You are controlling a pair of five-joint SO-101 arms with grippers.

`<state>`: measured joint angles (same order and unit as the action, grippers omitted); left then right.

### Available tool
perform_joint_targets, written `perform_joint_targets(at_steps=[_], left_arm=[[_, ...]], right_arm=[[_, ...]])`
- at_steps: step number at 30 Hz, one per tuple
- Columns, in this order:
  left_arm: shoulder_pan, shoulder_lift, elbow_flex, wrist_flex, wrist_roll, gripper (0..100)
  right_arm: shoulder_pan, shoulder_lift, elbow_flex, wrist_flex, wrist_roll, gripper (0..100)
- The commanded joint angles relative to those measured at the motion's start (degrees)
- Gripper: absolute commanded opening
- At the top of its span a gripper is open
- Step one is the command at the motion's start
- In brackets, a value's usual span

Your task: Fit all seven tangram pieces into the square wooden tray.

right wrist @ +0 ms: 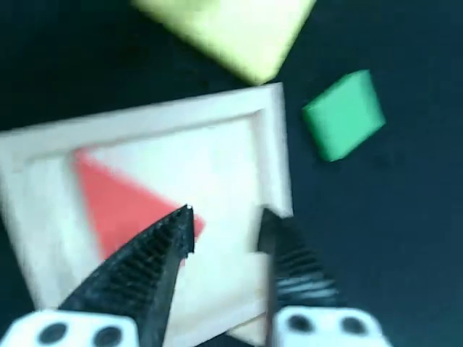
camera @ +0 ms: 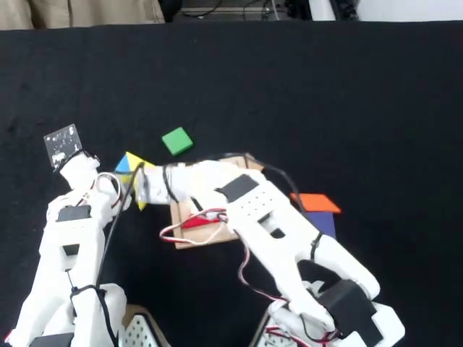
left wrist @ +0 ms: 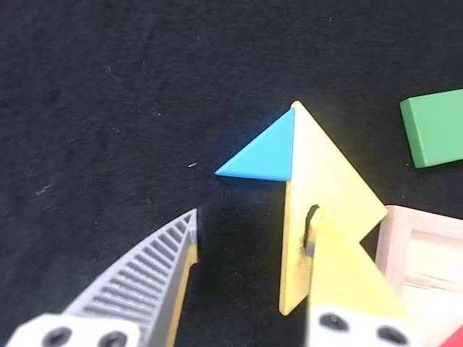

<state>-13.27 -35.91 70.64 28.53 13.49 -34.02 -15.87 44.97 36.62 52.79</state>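
Tray [camera: 184,217] mid counter [camera: 362,108] w/ red triangle [right wrist: 119,202] inside; right pincer [right wrist: 224,224] above it, agape, empty. Left pincer [left wrist: 249,246] wide apart, empty, one tip over yellow triangle [left wrist: 318,181] at tray's 10 o'clock. Prob. pick-up step; next needs straddling it, then closing.

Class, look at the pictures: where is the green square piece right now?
In the high view the green square lies on the black table, outside the wooden tray on its far side, a little right of the blue triangle and yellow triangle.

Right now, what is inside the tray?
A red triangle lies in the tray, bare wood beside it. The right fingers cover part of its floor, so that part is unseen.
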Motion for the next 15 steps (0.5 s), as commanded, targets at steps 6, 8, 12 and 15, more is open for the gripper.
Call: perform_joint_targets(at_steps=[6, 8, 12, 15], left_arm=[[0.8, -0.2, -3.0, -0.8, -0.3, 25], [0.8, -0.2, -3.0, -0.8, -0.3, 25], [0.8, -0.2, -2.7, -0.8, -0.3, 25], [0.8, -0.2, -2.7, -0.8, -0.3, 25]], right_arm=[[4.8, 4.3, -0.7, -6.4, -6.9, 1.4], [4.8, 8.2, -2.0, -6.8, -6.9, 1.2], [5.0, 15.1, -6.5, -6.5, -7.4, 1.1], [4.9, 17.5, -7.8, -6.5, -7.4, 1.1]])
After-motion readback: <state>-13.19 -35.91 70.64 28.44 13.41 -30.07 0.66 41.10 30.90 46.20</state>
